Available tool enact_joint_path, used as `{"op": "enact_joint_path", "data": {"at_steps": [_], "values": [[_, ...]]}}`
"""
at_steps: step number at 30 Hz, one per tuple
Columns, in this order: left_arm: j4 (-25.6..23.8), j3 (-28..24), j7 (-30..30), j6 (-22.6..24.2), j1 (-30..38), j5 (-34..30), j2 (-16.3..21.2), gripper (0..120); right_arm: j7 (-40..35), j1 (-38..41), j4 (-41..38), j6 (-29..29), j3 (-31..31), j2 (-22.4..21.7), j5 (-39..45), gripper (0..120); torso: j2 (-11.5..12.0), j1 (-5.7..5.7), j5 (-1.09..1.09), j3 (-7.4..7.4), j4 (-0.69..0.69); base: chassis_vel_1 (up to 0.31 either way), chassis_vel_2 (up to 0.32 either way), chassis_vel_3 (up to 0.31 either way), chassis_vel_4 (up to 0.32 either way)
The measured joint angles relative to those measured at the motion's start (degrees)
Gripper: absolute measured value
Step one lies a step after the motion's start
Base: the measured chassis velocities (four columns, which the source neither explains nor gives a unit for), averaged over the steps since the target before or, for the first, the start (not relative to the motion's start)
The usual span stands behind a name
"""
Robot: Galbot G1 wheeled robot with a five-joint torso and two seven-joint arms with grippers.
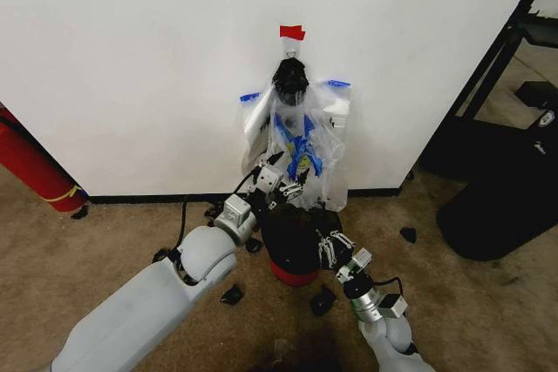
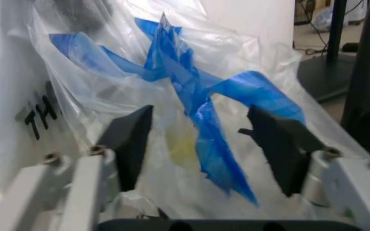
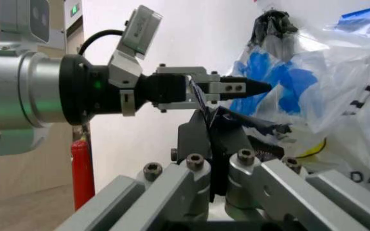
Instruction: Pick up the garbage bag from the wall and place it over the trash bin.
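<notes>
Early stage: garbage bag [image 1: 301, 141] hangs on the wall [image 1: 131, 58] above the trash bin [image 1: 292, 250], left gripper [image 2: 201, 144] wide around its blue handles, right gripper [image 3: 214, 166] pinching black liner at the bin rim.

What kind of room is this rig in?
Probably an office or lab corner: brown carpet, a plain white wall with black baseboard, a red fire extinguisher to the left, and black equipment stands to the right.
</notes>
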State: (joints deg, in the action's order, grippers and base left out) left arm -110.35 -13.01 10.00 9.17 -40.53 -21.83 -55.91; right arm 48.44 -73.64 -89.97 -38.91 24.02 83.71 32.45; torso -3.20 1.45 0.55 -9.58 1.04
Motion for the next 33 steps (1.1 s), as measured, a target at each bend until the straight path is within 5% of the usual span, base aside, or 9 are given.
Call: {"op": "enact_joint_path", "data": {"at_steps": [15,22,33], "values": [[-0.9,0.2,3.3,2.6,-0.2,9.5,-0.4,5,0.0,0.0,0.0,0.0,0.1,0.4,0.0,0,0.0,0.0,0.0,0.0,0.0,0.0,0.0,0.0,0.0],[-2.8,1.6,3.1,2.8,-2.6,11.2,0.5,16,0.0,0.0,0.0,0.0,0.2,0.6,-0.3,0,0.0,0.0,0.01,0.0,-0.01,0.0,0.0,0.0,0.0],[-3.1,3.8,3.1,-1.7,-4.5,8.6,0.1,0,-0.4,0.1,0.5,0.0,0.2,1.2,-0.9,0,0.0,0.0,0.0,0.0,0.0,0.0,0.0,0.0,0.0]]}}
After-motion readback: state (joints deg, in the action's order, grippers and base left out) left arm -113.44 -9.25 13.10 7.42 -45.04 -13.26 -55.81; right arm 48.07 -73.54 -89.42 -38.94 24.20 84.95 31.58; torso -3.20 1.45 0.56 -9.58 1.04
